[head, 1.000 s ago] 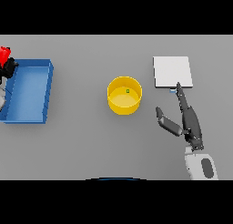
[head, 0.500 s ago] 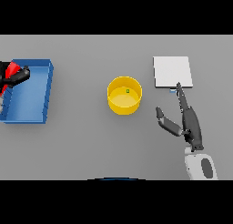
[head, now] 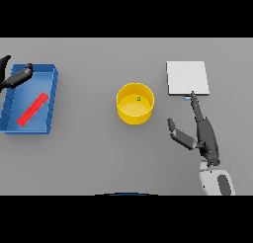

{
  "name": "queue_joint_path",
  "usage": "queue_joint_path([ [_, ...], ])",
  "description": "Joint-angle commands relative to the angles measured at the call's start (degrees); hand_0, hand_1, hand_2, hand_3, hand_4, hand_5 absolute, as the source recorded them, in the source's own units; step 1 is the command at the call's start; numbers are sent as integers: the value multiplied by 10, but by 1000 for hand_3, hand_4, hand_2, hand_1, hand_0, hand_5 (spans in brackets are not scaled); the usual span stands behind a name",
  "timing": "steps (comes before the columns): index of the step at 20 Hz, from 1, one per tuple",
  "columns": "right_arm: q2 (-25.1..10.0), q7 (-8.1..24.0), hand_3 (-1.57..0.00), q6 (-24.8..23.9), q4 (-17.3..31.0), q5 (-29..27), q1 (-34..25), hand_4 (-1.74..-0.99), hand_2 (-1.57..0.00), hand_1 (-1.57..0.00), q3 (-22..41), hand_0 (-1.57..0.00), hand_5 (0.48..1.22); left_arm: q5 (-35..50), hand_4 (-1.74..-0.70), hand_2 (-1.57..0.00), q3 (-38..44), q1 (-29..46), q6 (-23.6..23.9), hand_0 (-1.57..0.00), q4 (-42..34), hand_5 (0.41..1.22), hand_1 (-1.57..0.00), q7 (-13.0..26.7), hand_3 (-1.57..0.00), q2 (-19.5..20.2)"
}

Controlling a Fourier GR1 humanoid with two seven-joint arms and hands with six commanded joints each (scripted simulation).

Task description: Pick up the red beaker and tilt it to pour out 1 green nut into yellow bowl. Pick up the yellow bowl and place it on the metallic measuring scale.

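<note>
The left hand (head: 15, 78) hangs spread and empty over the far left rim of the blue rectangular tray (head: 53, 96); just below it the red beaker (head: 33, 108) lies flat in the tray. Rightward, the round yellow bowl (head: 135, 103) holds a small green nut (head: 139, 99). The right hand (head: 201, 133), fingers straight, thumb splayed, points at the flat metallic square scale (head: 187, 77).
</note>
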Motion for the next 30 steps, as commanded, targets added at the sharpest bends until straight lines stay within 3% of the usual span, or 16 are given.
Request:
queue_joint_path([
  [1, -2, 5, 1, -4, 1, 11, -2, -1195, 1, 1, 3, 1, 660, 1, -783, -65, 2, 1, 5, -79, -3, 674, -64, -5, -61, -3],
  [2, -3, 12, 1, -9, 9, 23, -10, -1203, 1, 1, 6, 1, 660, 6, -785, -52, 8, 1, 4, -63, 6, 674, -51, -25, -49, -6],
  [5, -15, 1, 1, 19, 12, 24, -33, -1162, 1, 1, 20, 1, 694, 0, -780, -26, 7, -4, 13, -32, 7, 679, -26, -28, -24, -9],
  [8, -60, -1, 1, 59, 23, 45, -77, -1221, 1, 1, 33, 1, 709, 3, -781, -13, 5, 0, 15, -16, 7, 700, -13, -28, -12, -15],
  [12, -108, 40, 1, 99, 48, 118, -144, -1278, 1, 1, 75, 1, 683, 6, -794, -5, 5, 2, 14, -6, 8, 710, -5, -31, -4, -17],
  [18, -171, 6, 1, 161, 95, 219, -252, -1270, 1, 1, 153, 1, 664, 3, -794, 0, 3, -4, 11, -1, 16, 719, 0, -31, 0, -20],
  [22, -170, -3, 1, 196, 139, 233, -305, -1274, 1, 1, 180, 1, 656, 0, -798, 0, -1, -7, 13, 0, 8, 723, 0, -26, 0, -20],
  [30, -160, -54, 1, 247, 235, 259, -382, -1246, 1, 1, 235, 1, 686, 3, -794, 1, 3, -10, 9, 1, 13, 723, 1, -26, 1, -17],
])
